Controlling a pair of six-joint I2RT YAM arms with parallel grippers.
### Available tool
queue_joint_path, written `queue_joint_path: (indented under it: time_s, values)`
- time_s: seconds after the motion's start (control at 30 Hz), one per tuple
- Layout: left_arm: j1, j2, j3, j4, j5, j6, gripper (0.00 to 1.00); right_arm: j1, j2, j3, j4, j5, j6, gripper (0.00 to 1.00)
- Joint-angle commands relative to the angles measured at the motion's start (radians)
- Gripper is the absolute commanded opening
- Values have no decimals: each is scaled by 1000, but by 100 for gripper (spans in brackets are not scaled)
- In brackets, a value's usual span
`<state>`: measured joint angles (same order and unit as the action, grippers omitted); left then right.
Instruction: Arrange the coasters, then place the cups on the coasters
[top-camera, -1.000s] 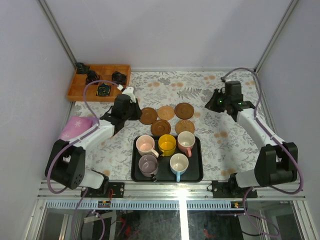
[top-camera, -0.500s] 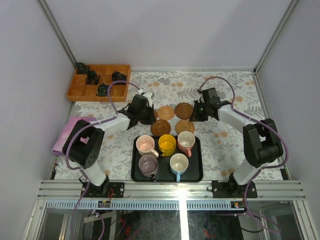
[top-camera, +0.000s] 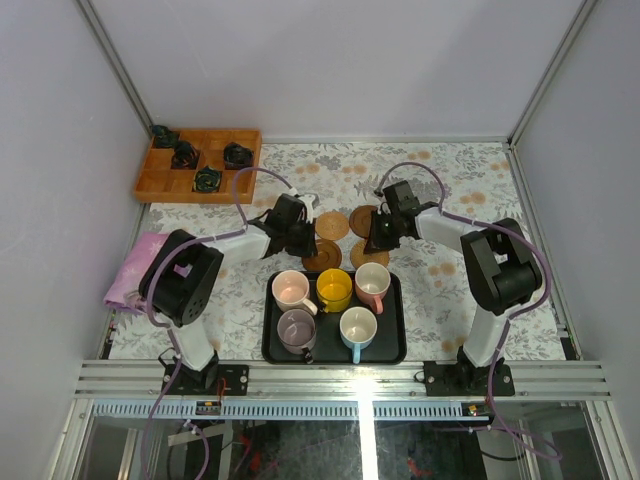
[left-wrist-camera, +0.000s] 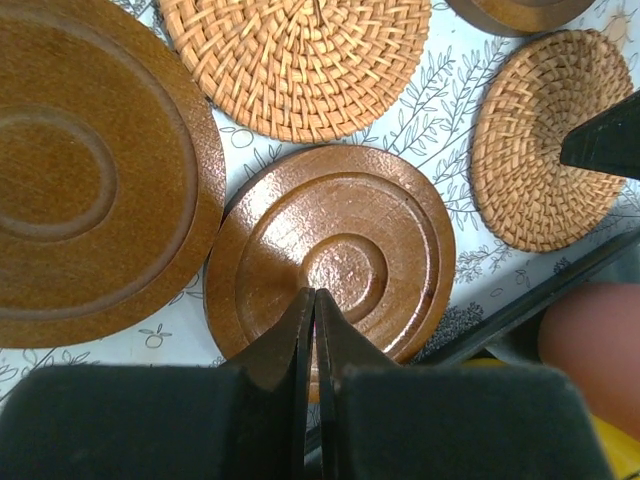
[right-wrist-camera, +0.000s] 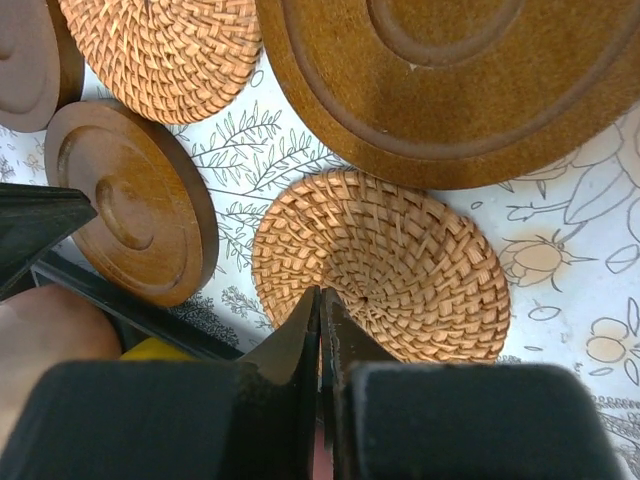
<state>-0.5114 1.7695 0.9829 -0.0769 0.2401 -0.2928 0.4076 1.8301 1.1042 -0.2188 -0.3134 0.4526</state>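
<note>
Five round coasters lie in a cluster behind the tray: three wooden discs and two woven ones. My left gripper (left-wrist-camera: 314, 296) is shut, with its tips over the front wooden coaster (left-wrist-camera: 340, 250) (top-camera: 323, 257). My right gripper (right-wrist-camera: 320, 295) is shut too, and its tips are over the front woven coaster (right-wrist-camera: 400, 265) (top-camera: 371, 254). Neither gripper holds anything. Five cups stand in the black tray (top-camera: 392, 345): pale pink (top-camera: 290, 290), yellow (top-camera: 334, 290), white with pink handle (top-camera: 372, 282), mauve-grey (top-camera: 297, 327), white with blue handle (top-camera: 358, 328).
A wooden compartment box (top-camera: 197, 165) with small black objects sits at the back left. A pink cloth (top-camera: 130, 275) lies at the left edge. The floral tablecloth (top-camera: 450, 200) covers the table. The tray's rim (left-wrist-camera: 540, 300) runs close beside the front coasters.
Both arms swung inward from the sides and now meet low over the coaster cluster. The left gripper went from slightly open to shut. Coasters and cups have not moved.
</note>
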Motion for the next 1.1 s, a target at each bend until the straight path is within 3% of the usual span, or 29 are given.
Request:
queue_joint_path:
  time_s: [0.0,0.57,0.8,1.07]
  values:
    - [-12,48,33,-16,12,4,0,12,18,47,-19,8,4,0]
    - [18,116,69,-189,-314,12,0,-9,50,109,-285,480,38,0]
    - [60,133,110,-194,-331,0,0,-109,55,128,-316,515,69,0]
    - [71,246,295,-233,-304,43,0,-194,145,257,-290,509,-2,0]
